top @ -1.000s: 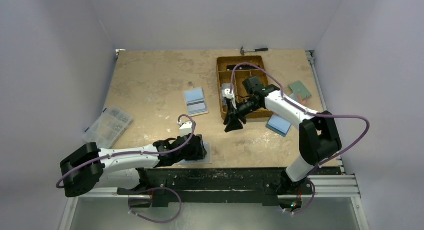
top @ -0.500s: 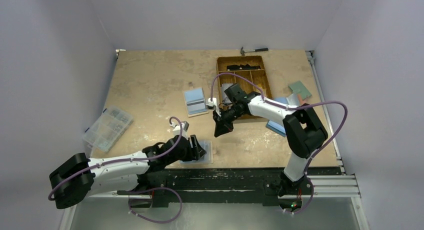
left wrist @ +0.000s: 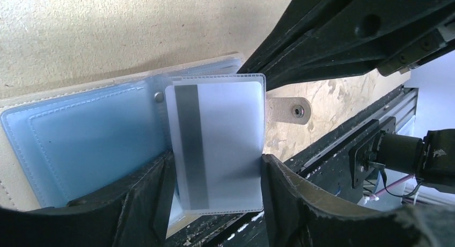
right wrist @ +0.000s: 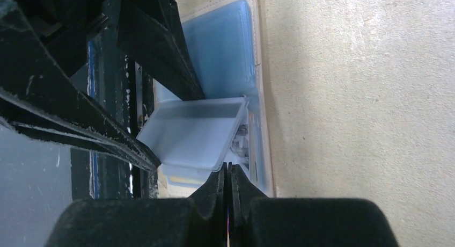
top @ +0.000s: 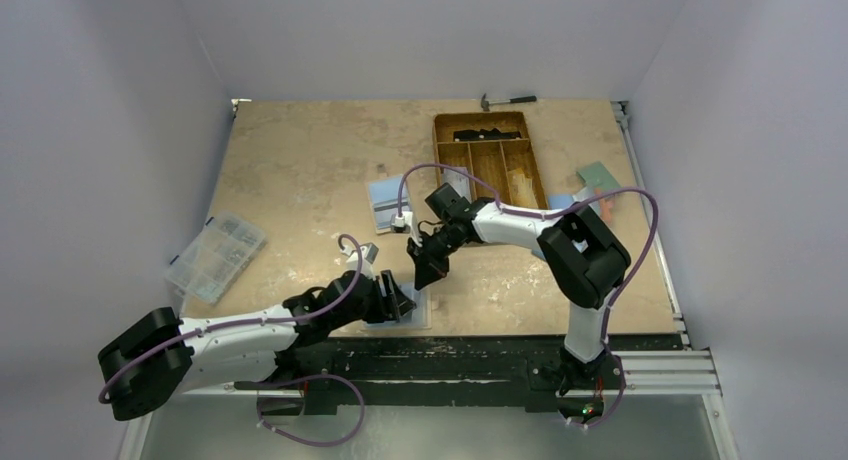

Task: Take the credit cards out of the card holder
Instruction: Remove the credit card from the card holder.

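The holder [left wrist: 80,145] lies open on the table [top: 300,170] at its near edge, blue inner face up. The left pincer [left wrist: 215,169] grips a sleeved card [left wrist: 225,134] by its two long edges, one finger on each side, and holds it tilted up off the holder. The right pincer [right wrist: 229,174] is closed, its tips at the raised card's free edge; whether they touch it is unclear. A second open card [top: 383,200] holder lies farther out, near the tray [top: 490,155].
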{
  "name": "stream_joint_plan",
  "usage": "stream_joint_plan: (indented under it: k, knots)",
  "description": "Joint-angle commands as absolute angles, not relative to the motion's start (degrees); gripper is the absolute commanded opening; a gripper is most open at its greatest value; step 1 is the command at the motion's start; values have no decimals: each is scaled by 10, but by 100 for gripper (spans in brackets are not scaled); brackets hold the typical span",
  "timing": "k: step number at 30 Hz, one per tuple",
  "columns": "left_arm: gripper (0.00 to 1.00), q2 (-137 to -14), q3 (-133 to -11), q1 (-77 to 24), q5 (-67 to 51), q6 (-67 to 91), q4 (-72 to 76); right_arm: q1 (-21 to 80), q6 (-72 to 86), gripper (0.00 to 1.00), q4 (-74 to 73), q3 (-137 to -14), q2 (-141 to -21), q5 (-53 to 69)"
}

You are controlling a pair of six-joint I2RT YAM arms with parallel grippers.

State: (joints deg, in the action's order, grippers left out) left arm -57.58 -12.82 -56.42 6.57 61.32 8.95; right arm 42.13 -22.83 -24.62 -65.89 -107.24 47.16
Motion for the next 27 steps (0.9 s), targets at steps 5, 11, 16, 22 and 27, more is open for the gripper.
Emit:
stream_joint_plan:
  k: [5, 11, 16, 22, 27]
  knots:
    - [76, -569, -120, -559, 40, 607, 154, 427, -170, 0, -201, -663, -1077, 533]
    - [80, -577, -123, -559, 23, 600, 172, 442, -133, 0, -176, -657, -1092, 585]
    - [78, -569, -133, -559, 41, 603, 137, 458, -96, 0, -153, -657, -1114, 609]
    - [64, -543, -139, -559, 81, 613, 65, 464, -81, 2, -145, -663, -1114, 597]
    - [57, -526, -143, -558, 112, 619, 10, 464, -93, 4, -153, -666, -1110, 564]
